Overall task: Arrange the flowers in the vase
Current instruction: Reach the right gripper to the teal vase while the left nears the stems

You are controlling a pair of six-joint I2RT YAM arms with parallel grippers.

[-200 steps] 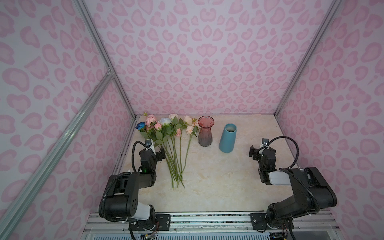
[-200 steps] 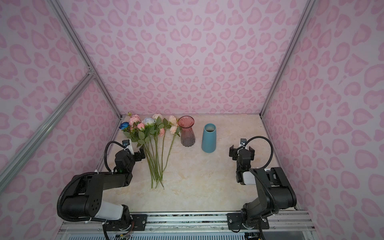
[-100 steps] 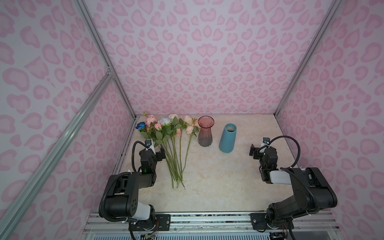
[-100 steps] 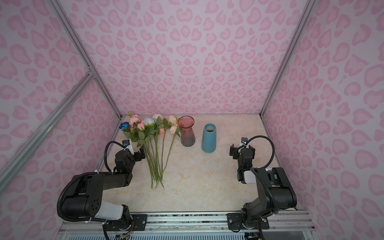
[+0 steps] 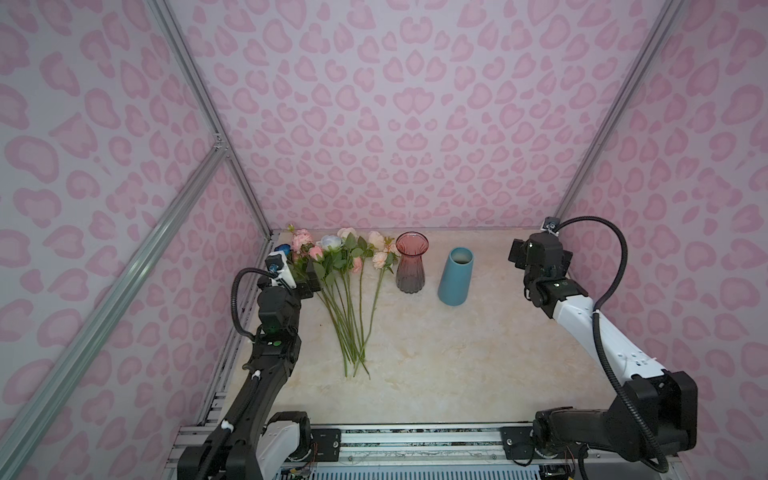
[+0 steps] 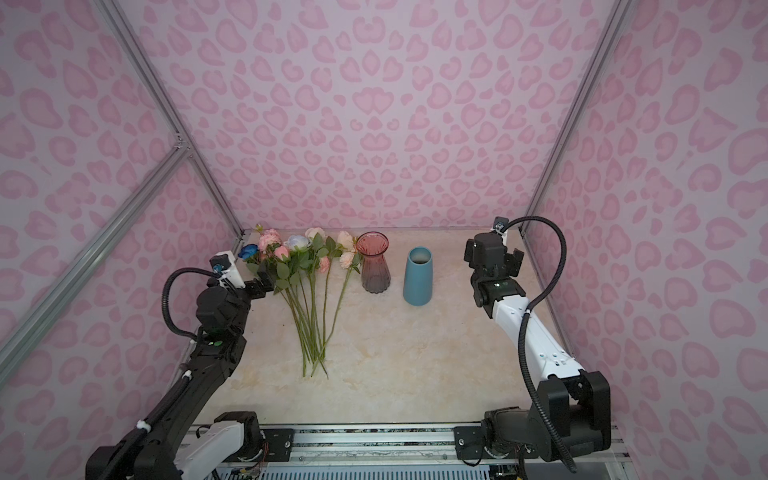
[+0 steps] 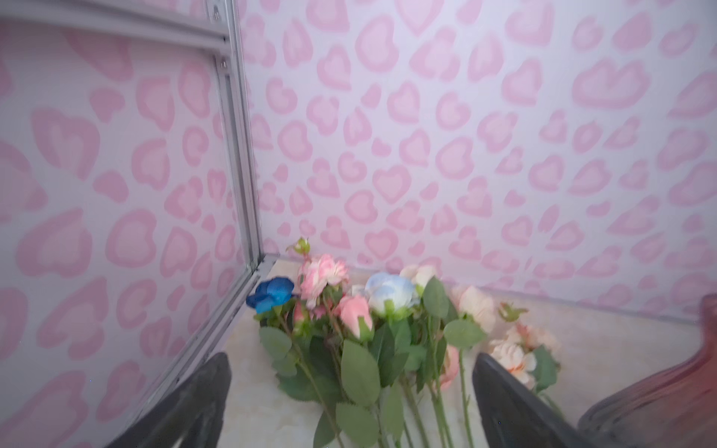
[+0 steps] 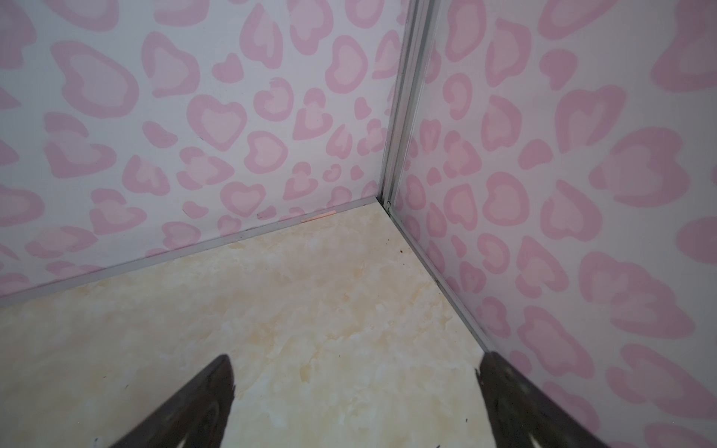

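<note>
Beside the gaping left claw (image 7: pixel 349 364), pink, cream and blue flowers (image 5: pixel 341 266) lie bunched; right claw (image 8: pixel 355 358) gapes.

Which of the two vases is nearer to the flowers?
The red glass vase: it stands right beside the flowers, between them and the blue vase.

In the left wrist view the ribbed pink-to-grey glass vase (image 7: pixel 655 395) is cut off by the picture's edge, so that only a shoulder is seen. The thin green stems of the artificial roses (image 7: pixel 372 341) are cropped likewise, and the blooms are softly blurred. Of the left tool (image 7: pixel 351 364) and the right tool (image 8: pixel 355 362) only the black fingertips are shown. In a top view the dark blue bloom (image 5: pixel 284 249) is half hidden behind the white wrist camera (image 5: pixel 281 271).
</note>
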